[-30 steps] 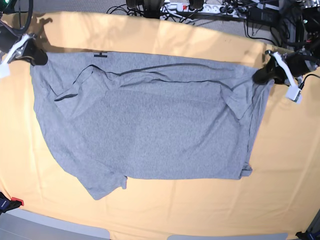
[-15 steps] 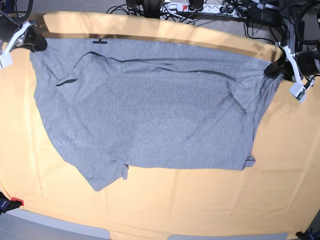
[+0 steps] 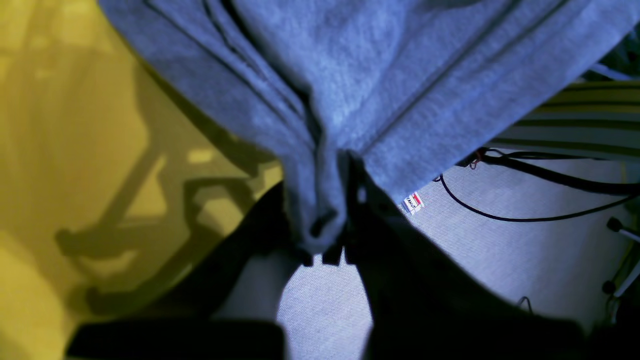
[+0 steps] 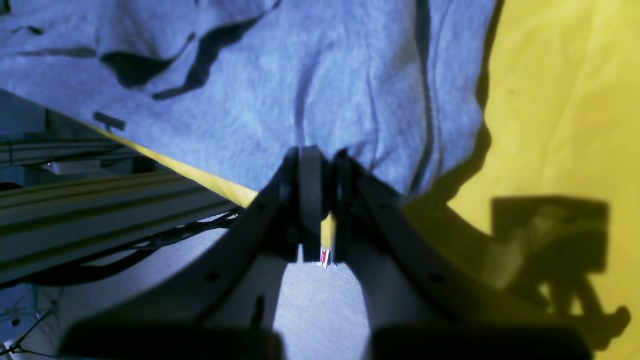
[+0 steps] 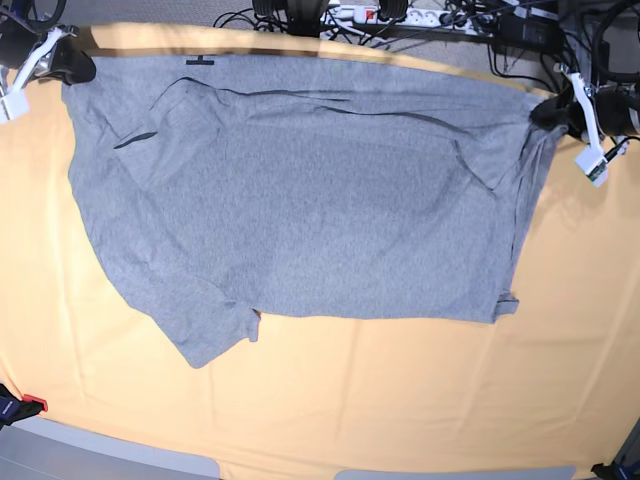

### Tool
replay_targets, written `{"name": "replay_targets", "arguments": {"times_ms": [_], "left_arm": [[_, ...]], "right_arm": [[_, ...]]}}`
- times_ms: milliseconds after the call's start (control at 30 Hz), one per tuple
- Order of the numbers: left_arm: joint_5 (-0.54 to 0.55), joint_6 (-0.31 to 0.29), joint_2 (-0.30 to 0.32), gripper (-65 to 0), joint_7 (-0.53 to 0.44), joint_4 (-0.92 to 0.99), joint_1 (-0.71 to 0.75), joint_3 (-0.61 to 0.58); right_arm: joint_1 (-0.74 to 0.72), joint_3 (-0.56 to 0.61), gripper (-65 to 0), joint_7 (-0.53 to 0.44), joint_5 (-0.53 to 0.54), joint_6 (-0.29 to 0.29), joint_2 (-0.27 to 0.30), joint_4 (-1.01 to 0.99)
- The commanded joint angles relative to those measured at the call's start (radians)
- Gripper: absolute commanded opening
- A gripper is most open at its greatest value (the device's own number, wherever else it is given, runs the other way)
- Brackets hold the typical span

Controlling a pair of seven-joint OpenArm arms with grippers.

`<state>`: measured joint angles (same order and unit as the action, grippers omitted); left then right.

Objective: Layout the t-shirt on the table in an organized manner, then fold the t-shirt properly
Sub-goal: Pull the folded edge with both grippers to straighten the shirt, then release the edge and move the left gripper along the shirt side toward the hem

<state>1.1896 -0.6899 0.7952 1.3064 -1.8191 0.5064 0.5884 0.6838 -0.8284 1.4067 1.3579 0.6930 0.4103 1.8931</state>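
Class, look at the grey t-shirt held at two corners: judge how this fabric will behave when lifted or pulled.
Probably floppy: the t-shirt bunches into folds where the left gripper pinches it. Likely light: the right gripper holds it by one small pinch. It may drag rather than slide, since wrinkles lie across it on the table.

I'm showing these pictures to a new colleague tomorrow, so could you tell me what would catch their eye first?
The big grey t-shirt dominates, spread plain side up over the far half of the yellow-orange table, its top edge pulled to the table's far rim. Each far corner is pinched by a shut gripper: the left gripper on the base view's right, the right gripper on its left. A tangle of black cables lies beyond the table.
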Motion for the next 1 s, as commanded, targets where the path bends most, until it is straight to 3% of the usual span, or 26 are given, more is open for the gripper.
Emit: {"name": "replay_targets", "arguments": {"times_ms": [0, 800, 867, 933, 967], "left_arm": [[0.002, -0.008, 0.024, -65.0, -0.003, -0.012, -0.002, 0.010], [0.060, -0.008, 0.035, -64.7, 0.034, -0.012, -0.002, 0.010], [0.062, -0.008, 0.040, -47.0, 0.034, -0.012, -0.003, 0.010], [0.066, -0.008, 0.050, -28.4, 0.033, -0.012, -0.003, 0.010], [0.076, -0.008, 0.056, -22.5, 0.033, -0.012, -0.003, 0.010]], "right_arm": [[0.007, -0.010, -65.0, -0.010, 0.002, 0.005, 0.019, 0.016], [0.086, -0.010, -65.0, -0.010, 0.005, 0.005, 0.019, 0.016], [0.087, -0.010, -63.3, -0.010, 0.006, 0.005, 0.020, 0.016], [0.087, -0.010, -49.6, -0.010, 0.006, 0.005, 0.023, 0.016], [0.086, -0.010, -42.8, -0.010, 0.008, 0.005, 0.025, 0.016]]}}
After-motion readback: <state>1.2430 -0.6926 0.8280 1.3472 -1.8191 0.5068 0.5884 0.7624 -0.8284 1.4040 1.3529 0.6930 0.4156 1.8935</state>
